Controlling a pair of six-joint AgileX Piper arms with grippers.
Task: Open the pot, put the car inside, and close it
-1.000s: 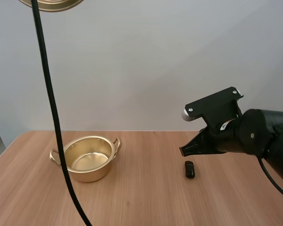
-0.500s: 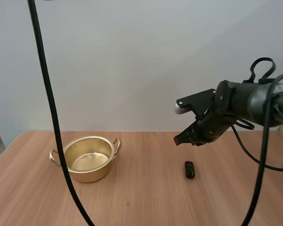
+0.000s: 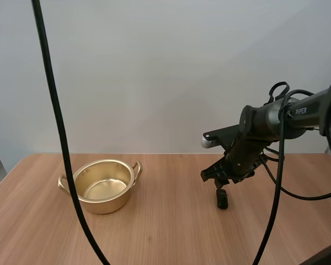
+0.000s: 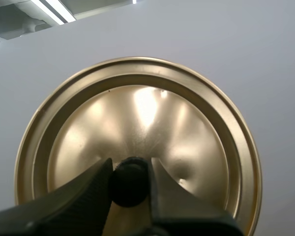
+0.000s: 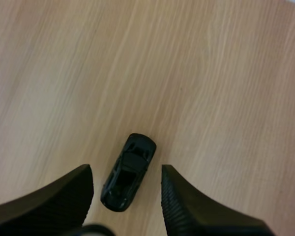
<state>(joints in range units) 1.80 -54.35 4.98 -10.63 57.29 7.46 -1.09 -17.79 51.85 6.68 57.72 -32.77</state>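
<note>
Fingers (image 5: 64, 199) of the right gripper (image 5: 126, 169) stand wide over the car (image 5: 129, 174), one each side; its long axis runs along them; left fingers (image 4: 86, 189) pinch the knob (image 4: 130, 181) of the lid (image 4: 187, 123).

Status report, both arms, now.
Left gripper shut on knob of lid, lid off pot. Right gripper open over car on table. Pot open, to car's left.

Right arm (image 3: 263, 122) black, rounded — white PiPER lettering; fingers (image 5: 187, 206) black, wedge-shaped, ribbed inner faces.
</note>
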